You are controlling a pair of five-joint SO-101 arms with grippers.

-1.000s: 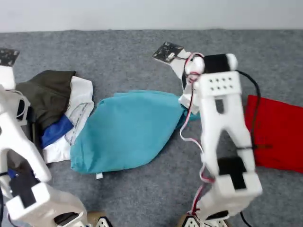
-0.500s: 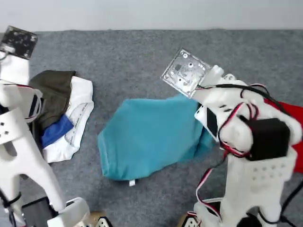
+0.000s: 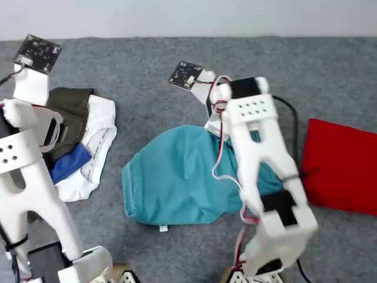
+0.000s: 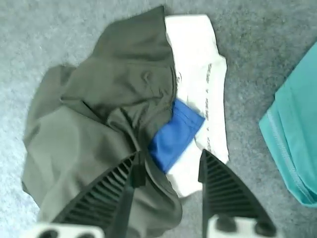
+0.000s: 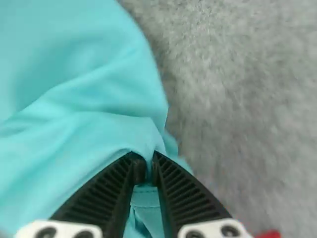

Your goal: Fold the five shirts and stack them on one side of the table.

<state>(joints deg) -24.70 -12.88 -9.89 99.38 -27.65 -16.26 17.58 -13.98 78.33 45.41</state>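
A teal shirt (image 3: 171, 177) lies crumpled in the middle of the grey table. My right gripper (image 5: 146, 161) is shut on a pinch of the teal shirt (image 5: 64, 99) at its far right edge, under the right arm (image 3: 253, 135). My left gripper (image 4: 168, 158) hangs open above a pile at the left: an olive shirt (image 4: 114, 99) over a blue shirt (image 4: 176, 134) and a white shirt (image 4: 198, 64). In the high view the pile shows as olive shirt (image 3: 70, 109), white shirt (image 3: 99, 138) and blue shirt (image 3: 68, 162). A folded red shirt (image 3: 341, 165) lies at the right.
The left arm (image 3: 23, 171) stands over the near left corner beside the pile. Bare grey carpet (image 3: 135, 71) runs along the back of the table and between the pile and the teal shirt. A pale wall borders the far edge.
The right arm swung back toward the middle and dragged the teal shirt's edge. The left arm rose over the pile at the left.
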